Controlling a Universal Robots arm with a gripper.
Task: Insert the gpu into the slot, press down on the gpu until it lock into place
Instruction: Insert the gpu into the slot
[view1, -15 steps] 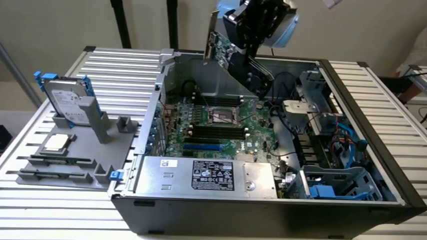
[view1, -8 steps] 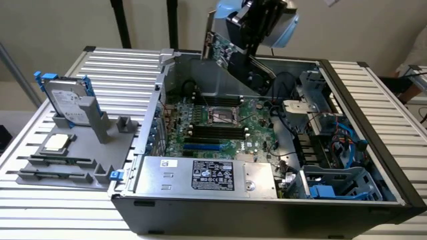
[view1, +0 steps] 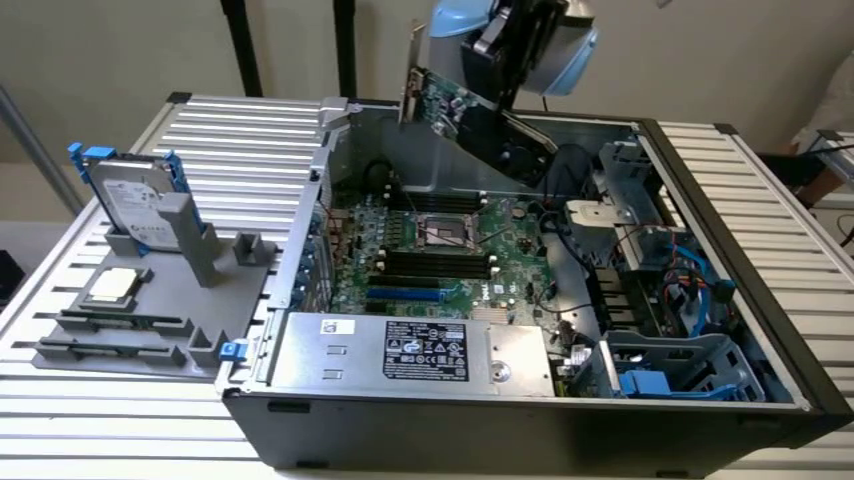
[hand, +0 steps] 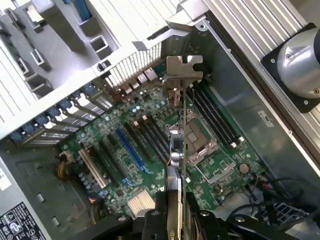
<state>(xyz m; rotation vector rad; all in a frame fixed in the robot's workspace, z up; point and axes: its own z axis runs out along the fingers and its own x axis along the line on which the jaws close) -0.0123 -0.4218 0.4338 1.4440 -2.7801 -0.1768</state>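
The gpu (view1: 457, 108) hangs tilted in the air above the back of the open computer case, its bracket end facing the exterior view's left. My gripper (view1: 510, 80) is shut on it from above. In the wrist view I see the gpu (hand: 177, 160) edge-on, its silvery end bracket (hand: 183, 70) farthest from me and my gripper (hand: 176, 222) clamped on the near end. The bright-blue slot (view1: 406, 296) lies on the motherboard near the power supply, well below the card. In the wrist view the slot (hand: 131, 150) lies off to one side of the card's edge.
A silver labelled power-supply box (view1: 414, 350) fills the case's near side. Black memory slots (view1: 430, 265) and the CPU socket (view1: 445, 232) sit mid-board. Cables and a blue drive cage (view1: 667, 372) crowd the exterior view's right. A grey fixture with a hard drive (view1: 134, 205) stands outside the case.
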